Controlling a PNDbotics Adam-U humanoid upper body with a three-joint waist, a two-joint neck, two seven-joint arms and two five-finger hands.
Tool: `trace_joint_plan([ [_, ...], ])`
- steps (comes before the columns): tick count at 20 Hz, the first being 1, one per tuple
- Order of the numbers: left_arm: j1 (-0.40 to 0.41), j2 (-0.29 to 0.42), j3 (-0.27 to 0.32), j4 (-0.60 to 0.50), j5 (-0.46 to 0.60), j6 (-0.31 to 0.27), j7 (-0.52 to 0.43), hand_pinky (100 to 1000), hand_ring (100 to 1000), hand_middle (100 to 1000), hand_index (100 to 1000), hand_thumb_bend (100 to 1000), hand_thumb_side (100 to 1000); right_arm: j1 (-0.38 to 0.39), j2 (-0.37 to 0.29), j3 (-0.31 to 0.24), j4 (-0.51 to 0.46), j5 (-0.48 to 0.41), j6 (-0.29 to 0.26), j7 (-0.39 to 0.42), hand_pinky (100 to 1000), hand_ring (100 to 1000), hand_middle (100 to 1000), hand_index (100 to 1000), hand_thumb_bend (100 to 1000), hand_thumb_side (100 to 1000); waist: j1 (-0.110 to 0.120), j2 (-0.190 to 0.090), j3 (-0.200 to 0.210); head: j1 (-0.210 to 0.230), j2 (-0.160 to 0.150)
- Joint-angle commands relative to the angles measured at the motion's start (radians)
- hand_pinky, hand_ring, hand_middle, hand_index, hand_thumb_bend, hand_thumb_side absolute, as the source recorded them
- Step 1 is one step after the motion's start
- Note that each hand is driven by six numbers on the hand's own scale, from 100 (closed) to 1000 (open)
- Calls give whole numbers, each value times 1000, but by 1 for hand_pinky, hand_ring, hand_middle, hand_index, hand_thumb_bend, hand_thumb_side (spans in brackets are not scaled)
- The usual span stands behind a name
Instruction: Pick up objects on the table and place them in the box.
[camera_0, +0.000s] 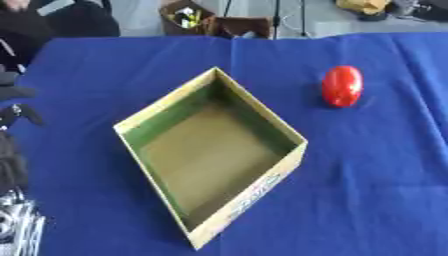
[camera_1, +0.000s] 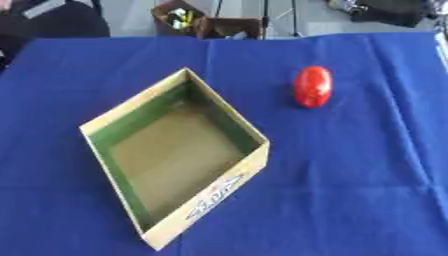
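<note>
Cardboard box sits open and turned like a diamond in the middle of the blue tablecloth, and its brown floor is bare, so 0 objects are placed so far. Only 1 object shows on the cloth: a red oval thing (glossy, maybe a toy fruit or pepper, can't say which), lying well apart from the box on my right and farther back. So the task looks barely started: pick and drop both left to do. My left arm shows only at the lower left edge of the left eye view as dark and silver hardware; I cannot tell how its hand is set. My right hand shows in neither view. That object sits on my right, so the right hand would likely do the reach.
</note>
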Motion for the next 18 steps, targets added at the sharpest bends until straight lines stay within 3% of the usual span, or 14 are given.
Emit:
trace_joint_plan([
  [1, -4, 11, 4, -18, 3, -1, 1, 281, 535, 580, 703, 100, 933, -42, -16, 17, 15, 35, -31, 34, 802, 790, 788, 866, 381, 1000, -1, -26, 3, -4, -7],
  [2, -3, 12, 3, -18, 4, 0, 1, 281, 536, 580, 703, 100, 932, -54, -15, 29, 29, 50, -43, 49, 816, 803, 801, 867, 443, 1000, -1, -26, 4, -5, -4],
  [10, 3, 10, 0, -18, 4, 2, -5, 279, 535, 581, 703, 100, 933, -154, 25, 96, 204, 174, -136, 217, 895, 889, 862, 928, 667, 1000, 7, -22, 4, -8, 16],
  [12, 2, 10, -1, -18, 5, 2, -6, 278, 535, 581, 703, 100, 933, -168, 35, 99, 247, 184, -140, 280, 907, 895, 864, 941, 717, 939, 8, -19, 4, -8, 13],
  [18, 1, 9, -3, -18, 7, 2, -11, 278, 536, 582, 703, 100, 933, -196, 55, 89, 319, 167, -113, 434, 901, 889, 851, 950, 739, 776, 10, -13, 5, -8, 6],
])
